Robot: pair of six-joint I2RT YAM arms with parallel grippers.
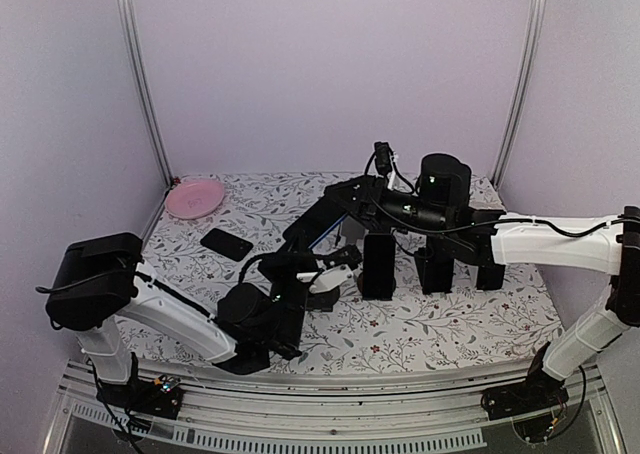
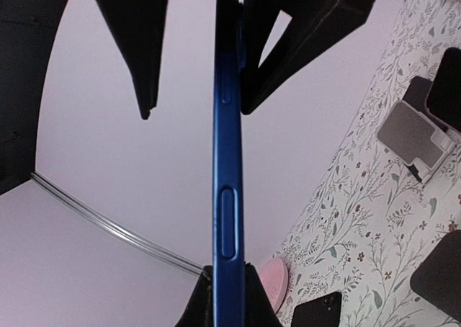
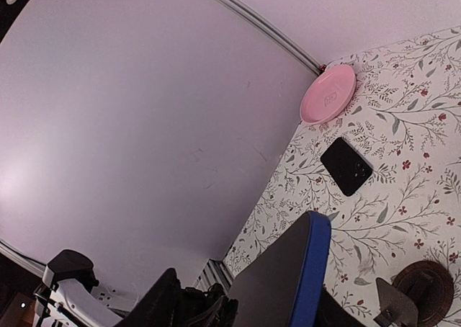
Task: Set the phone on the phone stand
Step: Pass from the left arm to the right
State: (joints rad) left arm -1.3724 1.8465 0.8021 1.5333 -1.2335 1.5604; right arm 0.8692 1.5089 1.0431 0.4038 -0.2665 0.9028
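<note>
A blue-edged phone [image 2: 227,161] with a dark screen [image 3: 281,284] is held above the table, edge-on in the left wrist view. My left gripper [image 2: 227,284] is shut on its near end. My right gripper [image 3: 245,298] straddles the far end of the phone [image 1: 315,222]. One of its fingers [image 2: 140,60] stands apart from the phone and the other lies against it, so its jaws are open. The grey phone stand [image 2: 412,136] sits on the floral tablecloth, below and right of the left gripper [image 1: 300,266]; the top view shows the stand [image 1: 328,277] partly hidden.
A second black phone [image 1: 226,243] lies flat at the left. A pink plate [image 1: 195,197] sits in the back left corner. Three black stands [image 1: 378,264] line up on the right under the right arm. Lilac walls close in the back and sides.
</note>
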